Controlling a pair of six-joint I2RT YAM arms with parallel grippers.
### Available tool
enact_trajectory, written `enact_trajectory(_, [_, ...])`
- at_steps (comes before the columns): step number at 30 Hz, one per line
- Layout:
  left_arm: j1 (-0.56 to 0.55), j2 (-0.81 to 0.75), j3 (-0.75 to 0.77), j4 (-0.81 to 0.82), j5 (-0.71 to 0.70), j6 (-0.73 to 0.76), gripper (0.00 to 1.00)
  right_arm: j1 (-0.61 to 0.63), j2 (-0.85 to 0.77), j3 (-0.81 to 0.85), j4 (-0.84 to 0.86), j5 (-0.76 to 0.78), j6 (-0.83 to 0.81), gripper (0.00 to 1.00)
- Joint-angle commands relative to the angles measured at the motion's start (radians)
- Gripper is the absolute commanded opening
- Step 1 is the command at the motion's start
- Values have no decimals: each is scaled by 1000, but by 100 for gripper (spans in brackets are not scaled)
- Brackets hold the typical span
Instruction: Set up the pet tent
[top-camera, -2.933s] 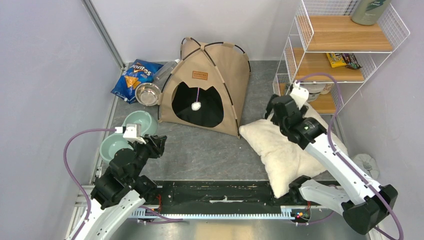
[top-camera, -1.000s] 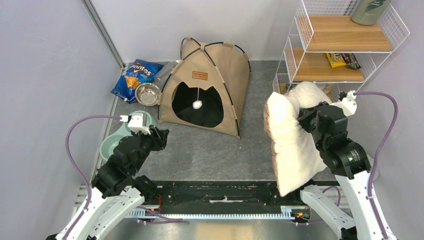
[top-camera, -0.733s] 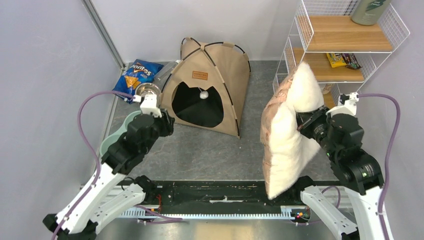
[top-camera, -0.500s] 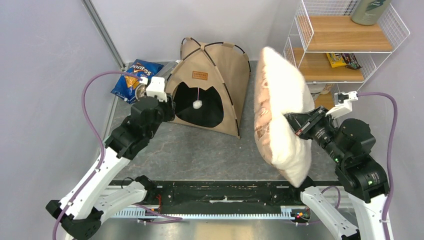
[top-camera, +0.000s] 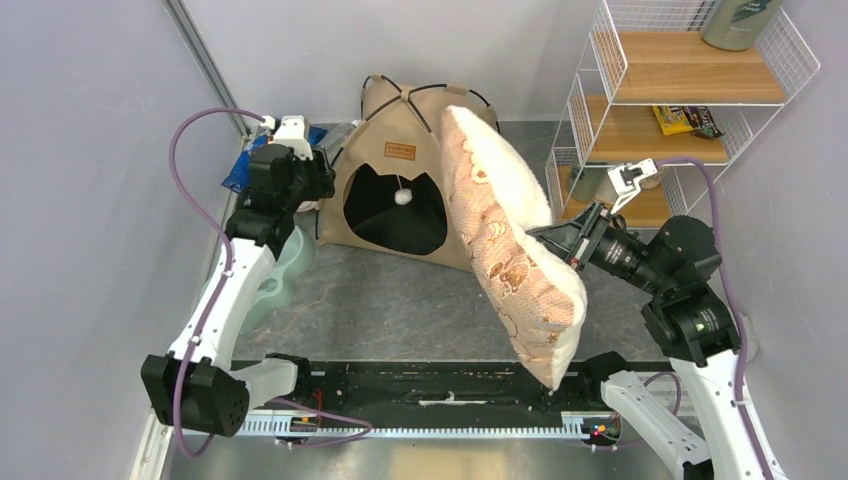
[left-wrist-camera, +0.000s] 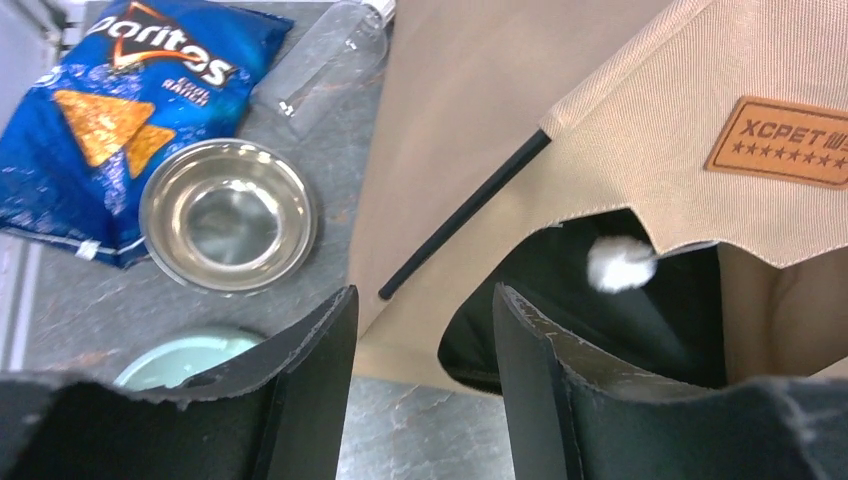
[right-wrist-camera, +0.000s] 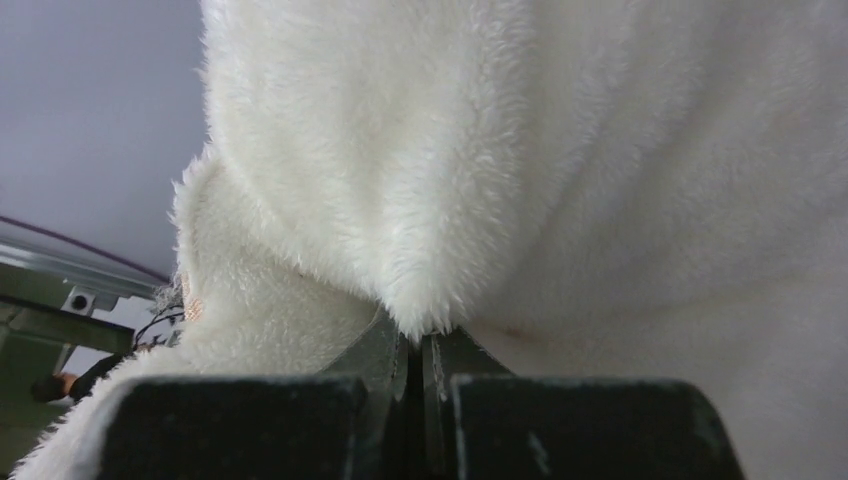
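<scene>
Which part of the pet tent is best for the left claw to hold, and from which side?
Probably the black pole along the pet tent's front-left edge, approached from the tent's left. It is a thin, stiff ridge; the panels are flat, loose fabric. The open left claw hovers beside it.

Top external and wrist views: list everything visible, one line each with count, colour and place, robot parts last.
pet tent: one, tan with black poles, standing rear centre
pom-pom: one, white, hanging in tent doorway
pillow: one, cream, in the air before tent's right side
chip bag: one, blue, left of tent
steel bowl: one, silver, beside chip bag
bottle: one, clear, lying by chip bag
green bowl: at least one, pale green, nearer than steel bowl
shelf rack: one, white wire and wood, rear right
left gripper: one, black, open, by tent's left side
right gripper: one, black, shut on pillow
</scene>
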Motion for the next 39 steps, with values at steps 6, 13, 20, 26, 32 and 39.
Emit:
enact_trajectory(6, [76,128,-75,370,175,-54,59,2,23,3,325,-197,155,0])
enact_trajectory(13, [78,219,-33,390,320,-158,39,2,38,13,386,-248,211,0])
enact_trajectory(20, [74,180,-100,454,409,-280,32,2,62,-6,385,-268,210,0])
enact_trajectory(26, [67,126,-155,470,424,-267,38,2,93,-50,315,-234,121,0])
enact_trajectory(32, [47,90,-199,474,425,-221,50,3,204,-145,396,-199,75,0])
enact_trajectory(39, [38,52,-235,442,336,-177,51,11,379,-182,560,-166,32,0])
